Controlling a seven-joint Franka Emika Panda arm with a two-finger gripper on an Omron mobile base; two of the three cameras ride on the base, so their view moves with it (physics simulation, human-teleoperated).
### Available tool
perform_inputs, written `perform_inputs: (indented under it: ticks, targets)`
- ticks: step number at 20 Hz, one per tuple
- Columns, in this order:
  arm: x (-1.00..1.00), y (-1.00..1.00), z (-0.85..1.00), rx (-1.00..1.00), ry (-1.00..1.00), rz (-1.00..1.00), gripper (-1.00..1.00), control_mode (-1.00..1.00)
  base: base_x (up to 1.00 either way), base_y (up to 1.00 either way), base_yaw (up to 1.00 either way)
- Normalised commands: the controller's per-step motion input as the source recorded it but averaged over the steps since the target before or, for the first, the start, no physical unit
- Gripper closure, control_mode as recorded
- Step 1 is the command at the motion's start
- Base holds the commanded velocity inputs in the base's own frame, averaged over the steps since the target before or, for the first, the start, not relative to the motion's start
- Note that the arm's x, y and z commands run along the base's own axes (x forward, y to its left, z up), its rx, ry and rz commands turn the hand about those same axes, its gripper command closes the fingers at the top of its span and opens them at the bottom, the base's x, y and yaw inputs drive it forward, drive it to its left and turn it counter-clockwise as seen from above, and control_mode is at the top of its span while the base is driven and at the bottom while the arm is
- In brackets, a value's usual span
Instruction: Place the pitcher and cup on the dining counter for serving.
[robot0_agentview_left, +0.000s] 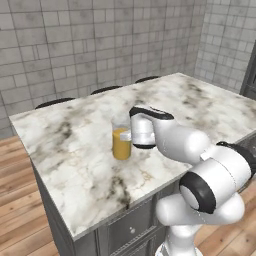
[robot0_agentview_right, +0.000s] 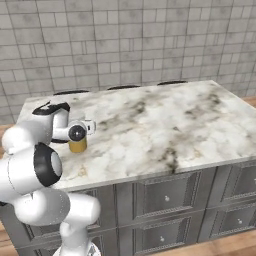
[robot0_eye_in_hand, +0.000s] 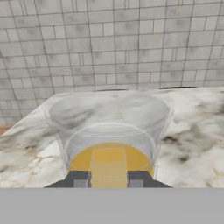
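Note:
The pitcher (robot0_agentview_left: 121, 143) (robot0_agentview_right: 78, 145) is a clear cylinder with orange liquid in its lower part. It stands upright on the dining counter (robot0_agentview_left: 195, 100) (robot0_agentview_right: 165, 120), near the counter's front left. My gripper (robot0_agentview_left: 125, 134) (robot0_agentview_right: 89, 125) reaches in level from the near side and is shut on the pitcher at its upper half. In the hand view the pitcher (robot0_eye_in_hand: 109, 127) is very close, and the two dark fingertips (robot0_eye_in_hand: 80, 180) of the gripper (robot0_eye_in_hand: 108, 180) sit against its orange part. The green cup is out of view.
Dark round stools (robot0_agentview_left: 107, 89) (robot0_agentview_right: 123, 87) line the counter's far edge, before a grey tiled wall. Dark grey drawers (robot0_agentview_right: 165, 197) form the counter's front. Bare marble stretches right of the pitcher. A wooden floor (robot0_agentview_left: 15, 210) lies to the left.

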Motion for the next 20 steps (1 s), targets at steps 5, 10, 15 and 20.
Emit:
perform_inputs:
  ticks: [5, 10, 15, 20]
  targets:
    - [0.00, -0.03, -0.07, 0.00, 0.04, 0.00, -1.00, -1.00, 0.00, 0.00, 0.00]
    - [-0.18, -0.22, 0.13, 0.01, 0.00, 0.00, -1.00, -1.00, 0.00, 0.00, 0.00]
    - [-0.54, -0.43, 0.26, 0.00, 0.03, 0.00, -1.00, -1.00, 0.00, 0.00, 0.00]
    - [-0.77, -0.47, 0.51, 0.00, 0.06, 0.00, -1.00, -1.00, 0.00, 0.00, 0.00]
